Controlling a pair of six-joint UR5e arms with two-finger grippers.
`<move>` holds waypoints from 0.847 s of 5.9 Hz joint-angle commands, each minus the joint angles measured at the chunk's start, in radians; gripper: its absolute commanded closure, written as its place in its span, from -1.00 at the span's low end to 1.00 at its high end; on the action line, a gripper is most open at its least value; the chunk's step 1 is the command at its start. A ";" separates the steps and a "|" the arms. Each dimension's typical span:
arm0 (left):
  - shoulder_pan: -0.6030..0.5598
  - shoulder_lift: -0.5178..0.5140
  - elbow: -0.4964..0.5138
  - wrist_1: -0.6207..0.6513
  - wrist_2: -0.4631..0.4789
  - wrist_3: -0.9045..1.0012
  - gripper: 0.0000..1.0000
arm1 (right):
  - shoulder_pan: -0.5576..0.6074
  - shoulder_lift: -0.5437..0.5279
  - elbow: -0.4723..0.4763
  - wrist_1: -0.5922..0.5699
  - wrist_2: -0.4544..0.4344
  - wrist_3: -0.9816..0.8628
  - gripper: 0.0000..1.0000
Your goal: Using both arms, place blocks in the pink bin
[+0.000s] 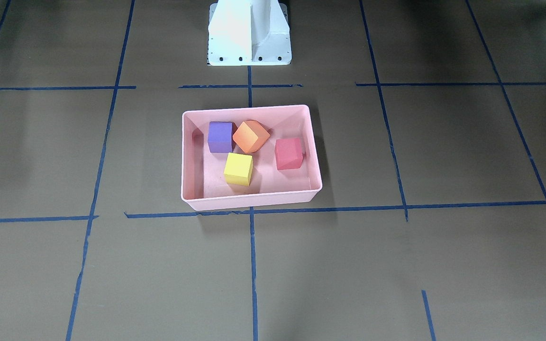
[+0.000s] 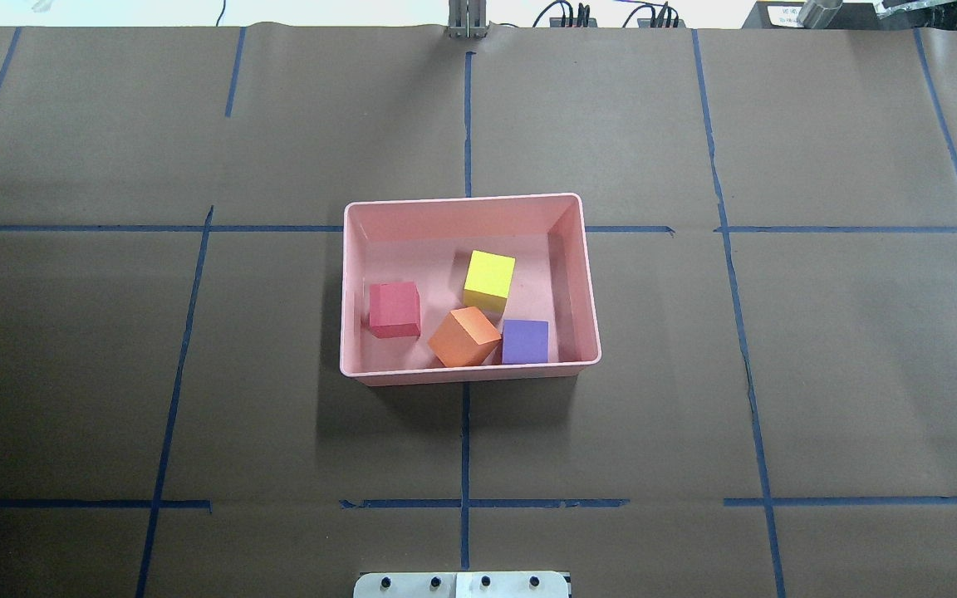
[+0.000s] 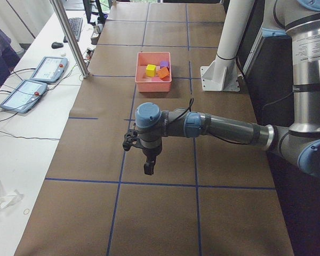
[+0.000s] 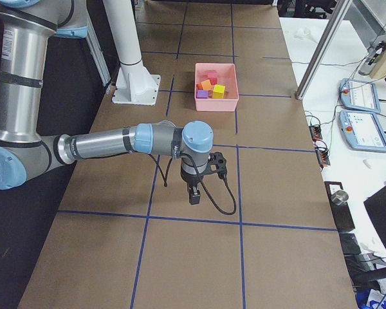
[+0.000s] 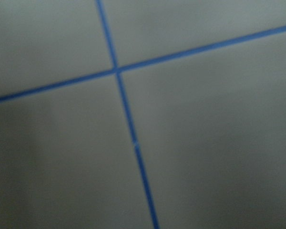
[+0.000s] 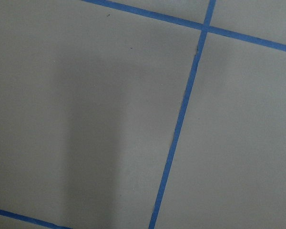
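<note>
The pink bin sits at the table's middle. All the blocks lie inside it: red-pink, orange tilted on an edge, yellow-green, purple. The bin also shows in the exterior left view and the exterior right view. My left gripper shows only in the exterior left view, far from the bin. My right gripper shows only in the exterior right view, also far from it. I cannot tell whether either is open or shut.
The white pedestal base stands behind the bin. Blue tape lines cross the brown table cover. Both wrist views show only the table cover and tape. Operator tablets and cables lie on a side desk.
</note>
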 commanded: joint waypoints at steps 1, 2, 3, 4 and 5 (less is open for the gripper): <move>-0.014 0.036 0.007 -0.003 -0.011 0.006 -1.00 | 0.000 0.001 0.006 0.000 0.003 0.002 -1.00; -0.012 0.022 0.025 -0.012 -0.014 0.006 -1.00 | 0.000 0.001 0.008 0.002 0.003 0.000 -1.00; -0.012 0.013 0.017 -0.043 -0.014 0.004 -1.00 | 0.000 0.001 0.008 0.023 0.001 0.002 -1.00; -0.014 0.025 0.020 -0.043 -0.023 0.012 -1.00 | 0.000 -0.001 0.006 0.029 0.001 0.002 -1.00; -0.014 0.027 0.022 -0.038 -0.023 0.012 -1.00 | 0.000 -0.002 0.008 0.029 0.003 0.002 -1.00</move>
